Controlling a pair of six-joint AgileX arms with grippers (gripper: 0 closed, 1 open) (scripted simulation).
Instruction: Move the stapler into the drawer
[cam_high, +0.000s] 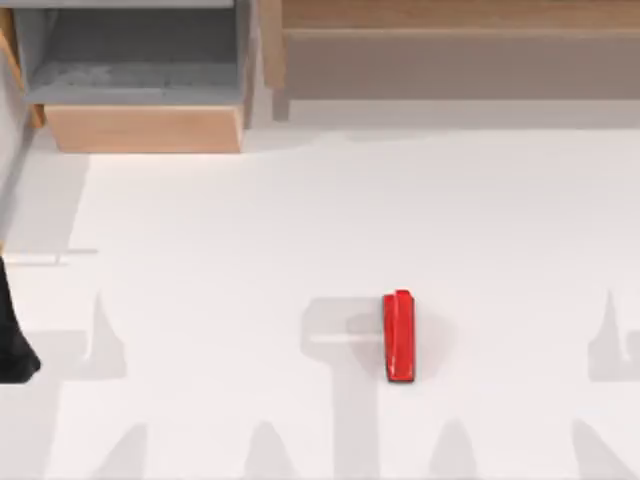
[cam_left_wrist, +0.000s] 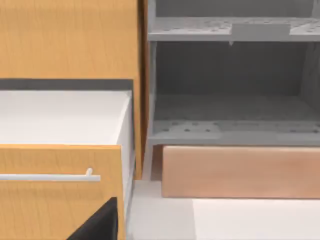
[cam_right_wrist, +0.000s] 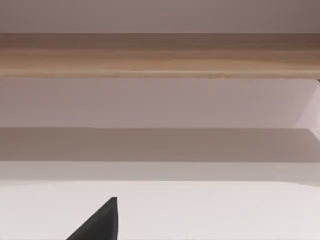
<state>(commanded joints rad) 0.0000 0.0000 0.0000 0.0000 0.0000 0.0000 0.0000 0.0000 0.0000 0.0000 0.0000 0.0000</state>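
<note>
On the white table (cam_high: 250, 250), unlabelled red stapler (cam_high: 399, 336), seemingly apart from open drawer (cam_high: 145, 128).

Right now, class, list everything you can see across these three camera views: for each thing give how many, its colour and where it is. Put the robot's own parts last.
stapler: one, glossy bright red, lying on the table, a little right of centre in the top view, nothing touching it.
drawer: one, orange-wood front with white floor and walls, pulled open at the table's far left.
cabinet front: one, brown wood, long, along the far right edge.
table: one, white.
handle: one, pale bar, on an orange-wood panel in the left wrist view.
left arm: one, black, at the table's left edge.
</note>
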